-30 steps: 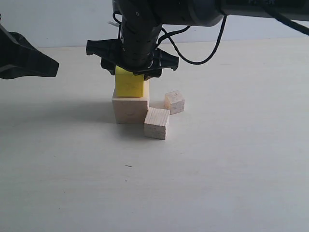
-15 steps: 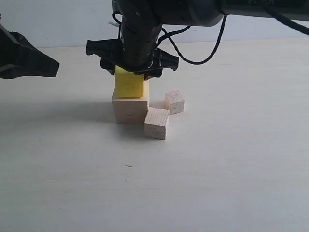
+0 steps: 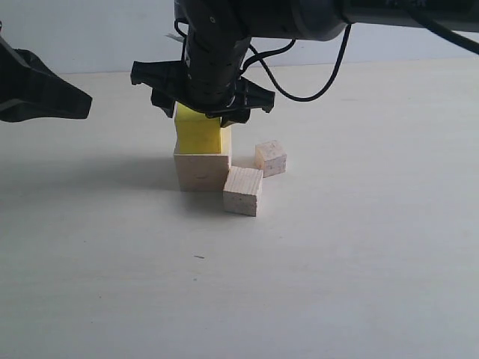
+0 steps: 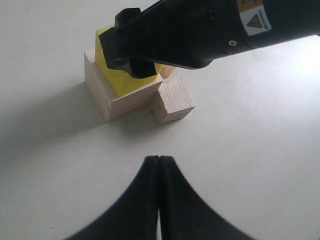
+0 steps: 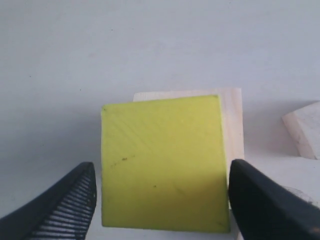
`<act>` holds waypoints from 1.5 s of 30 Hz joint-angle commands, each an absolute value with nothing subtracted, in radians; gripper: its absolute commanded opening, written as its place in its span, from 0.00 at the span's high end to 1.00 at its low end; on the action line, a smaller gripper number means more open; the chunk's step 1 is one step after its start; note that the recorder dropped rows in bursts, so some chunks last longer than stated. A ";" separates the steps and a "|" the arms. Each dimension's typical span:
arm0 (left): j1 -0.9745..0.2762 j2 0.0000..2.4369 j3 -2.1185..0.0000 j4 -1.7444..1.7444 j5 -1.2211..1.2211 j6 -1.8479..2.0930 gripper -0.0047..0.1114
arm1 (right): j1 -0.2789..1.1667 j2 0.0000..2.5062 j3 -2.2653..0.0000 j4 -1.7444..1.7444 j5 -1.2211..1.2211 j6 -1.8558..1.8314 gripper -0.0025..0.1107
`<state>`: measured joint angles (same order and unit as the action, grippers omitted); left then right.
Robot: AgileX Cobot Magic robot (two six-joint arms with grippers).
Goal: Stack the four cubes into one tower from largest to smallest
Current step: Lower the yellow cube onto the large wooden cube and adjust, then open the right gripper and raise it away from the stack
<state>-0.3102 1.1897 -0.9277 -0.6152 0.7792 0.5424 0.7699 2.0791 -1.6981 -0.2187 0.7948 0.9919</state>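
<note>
Right gripper (image 5: pixel 161 200): fingers spread wide on either side of the yellow cube (image 3: pixel 198 134), gripping nothing. Thin gap visible at one pad; other pad too close to the cube's edge to separate by eye. Yellow cube seated flat on the large wooden cube (image 3: pixel 202 172) at centre of the exterior view, as second tier. Set toward the left edge of the large wooden cube. Spread judged sufficient to clear the side faces on a straight lift.

Left gripper (image 4: pixel 159 192): fingers pressed together, empty, parked at the left edge of the exterior view, well apart from the cubes.

Clearances:
- Medium wooden cube (image 3: pixel 243 191) just beside the lower-right corner of the large wooden cube; contact not determinable.
- Small wooden cube (image 3: pixel 270 158) near, to the right.
- Open table (image 3: pixel 337 262) at lower left and right.

Lift vertically. Avoid sideways drift, likely to push the yellow cube off square. Approach the medium wooden cube from above, minding the large wooden cube alongside.
</note>
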 commanded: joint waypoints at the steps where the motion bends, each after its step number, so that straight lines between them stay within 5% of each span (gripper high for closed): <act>1: -0.311 1.183 -0.922 -0.629 0.780 0.541 0.96 | 0.773 2.073 -1.706 -0.212 0.789 0.995 0.36; 45: -0.311 1.183 -0.922 -0.631 0.782 0.544 0.96 | 0.773 1.859 -1.706 -0.215 0.897 0.896 0.38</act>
<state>-0.3102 1.1897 -0.9277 -0.6213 0.7812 0.5424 0.7699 1.8896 -1.6981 -0.2118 0.8727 0.9467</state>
